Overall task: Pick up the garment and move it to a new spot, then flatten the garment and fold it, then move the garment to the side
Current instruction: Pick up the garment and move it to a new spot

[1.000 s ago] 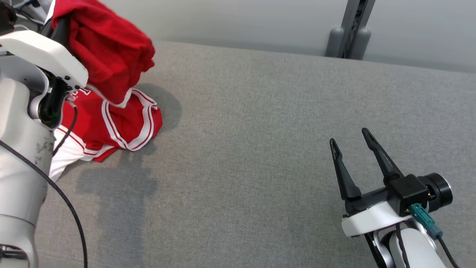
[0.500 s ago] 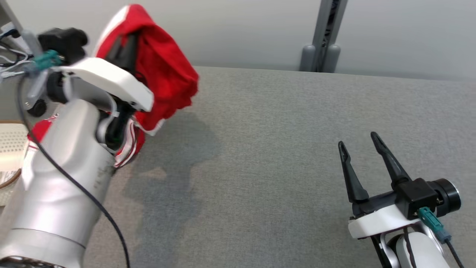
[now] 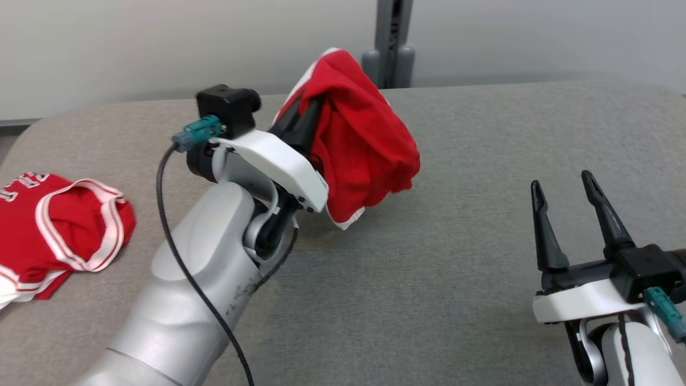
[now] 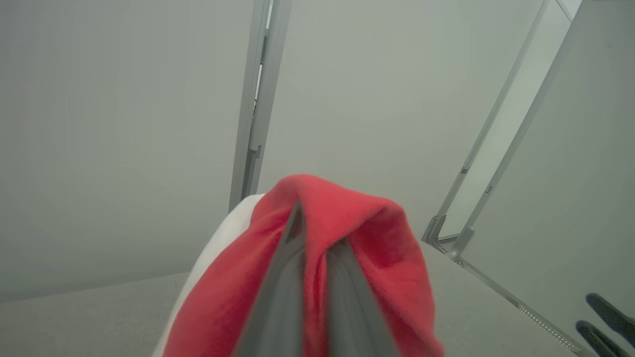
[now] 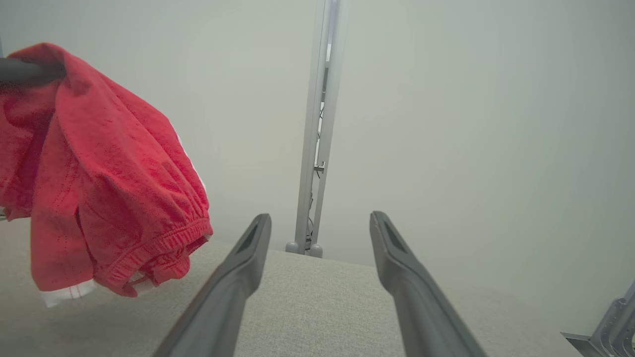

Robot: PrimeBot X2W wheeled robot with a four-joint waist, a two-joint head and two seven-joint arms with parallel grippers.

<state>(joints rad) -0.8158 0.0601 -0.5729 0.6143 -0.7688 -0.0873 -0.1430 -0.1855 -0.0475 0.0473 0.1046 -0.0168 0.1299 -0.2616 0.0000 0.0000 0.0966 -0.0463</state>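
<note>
We've got the left gripper [image 3: 303, 119] pinched tight on the red garment [image 3: 364, 145], which hangs bunched and looks clear of the grey surface [image 3: 429, 279], near its middle. We'd lower onto the open patch ahead, hem down first, then drag to spread. The right gripper [image 3: 561, 181] has its jaws spread and sits well apart, so it could catch the hem. The red jersey [image 3: 64, 225] at far left is out of the path, and the post [image 3: 388, 32] is behind.

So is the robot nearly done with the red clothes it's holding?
Not nearly. Picked up: the left pincer is shut on the red garment, which hangs above the grey surface. In hand: the move to a new spot. Left: laying it down, flattening, folding, moving it aside. The right pincer is open and empty.
</note>
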